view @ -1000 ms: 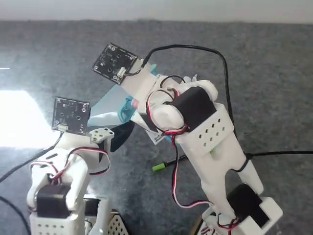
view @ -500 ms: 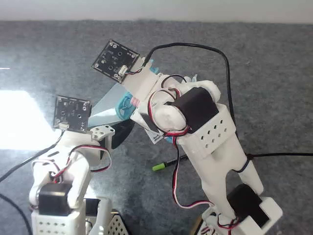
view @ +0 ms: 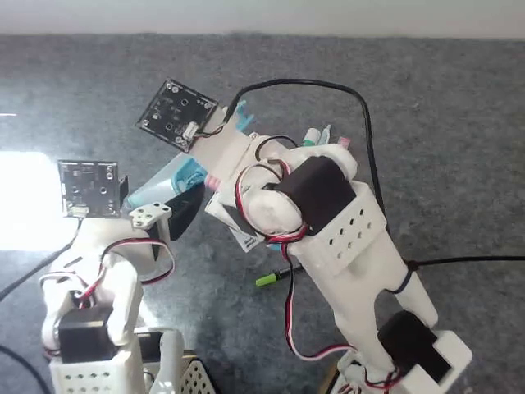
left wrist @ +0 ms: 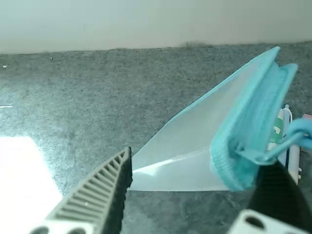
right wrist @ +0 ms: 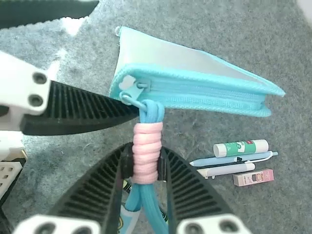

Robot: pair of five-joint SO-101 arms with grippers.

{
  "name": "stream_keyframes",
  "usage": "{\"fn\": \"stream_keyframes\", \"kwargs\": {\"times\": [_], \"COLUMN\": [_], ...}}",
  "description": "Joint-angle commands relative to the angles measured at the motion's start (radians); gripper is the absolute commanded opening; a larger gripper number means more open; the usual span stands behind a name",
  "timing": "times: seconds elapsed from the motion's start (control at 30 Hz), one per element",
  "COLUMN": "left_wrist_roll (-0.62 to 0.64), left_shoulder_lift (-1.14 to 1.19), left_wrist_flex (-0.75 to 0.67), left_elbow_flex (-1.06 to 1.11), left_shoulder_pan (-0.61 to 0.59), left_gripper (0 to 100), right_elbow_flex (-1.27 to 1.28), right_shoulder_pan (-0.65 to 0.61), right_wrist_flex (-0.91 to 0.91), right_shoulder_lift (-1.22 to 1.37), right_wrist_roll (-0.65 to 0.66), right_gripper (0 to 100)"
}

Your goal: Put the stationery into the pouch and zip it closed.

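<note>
Pouch point(right wrist: 195, 87) and two hands, shown from three cameras. We see the teal pouch held up above the grey worktop point(view: 459, 90), zip side up, with its slider point(right wrist: 130, 90) at the end nearest the left hand point(left wrist: 197, 165).

The right hand point(right wrist: 145, 156) is clenched on the zip pull point(right wrist: 146, 144), a blue cord wrapped in pink. The cord runs from the slider down between this hand's two ribbed fingers point(right wrist: 92, 195).

The left hand is released, its fingers standing wide apart. In the right wrist view one of its black ribbed fingers point(right wrist: 83, 109) lies against the slider end of the pouch. In the left wrist view that same end rests by the dark finger point(left wrist: 280, 195), while the grey ribbed finger point(left wrist: 105, 190) is apart from it.

Stationery lies outside the pouch, on the worktop below: a glue stick point(right wrist: 241, 146), two pens point(right wrist: 229, 161) and a small pink block point(right wrist: 253, 178), side by side. In the high view we find a green-capped pen point(view: 275, 279) lying apart from these, close beside the right arm point(view: 344, 238).
</note>
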Motion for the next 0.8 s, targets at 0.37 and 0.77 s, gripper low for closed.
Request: {"fn": "stream_keyframes", "kwargs": {"times": [0.37,0.77], "left_wrist_roll": [0.002,0.003], "left_shoulder_lift": [0.0,0.003], "left_wrist_flex": [0.032,-0.012], "left_elbow_flex": [-0.101,-0.033], "left_shoulder_pan": [0.003,-0.054], "left_gripper": [38,38], "right_elbow_flex": [-0.005,-0.011], "right_shoulder_pan": [0.053,0.064], "right_wrist_flex": [0.002,-0.033], "right_shoulder_lift": [-0.005,-0.018], "right_wrist_roll": [-0.035,-0.112], "right_gripper": [0.7,0.7]}}
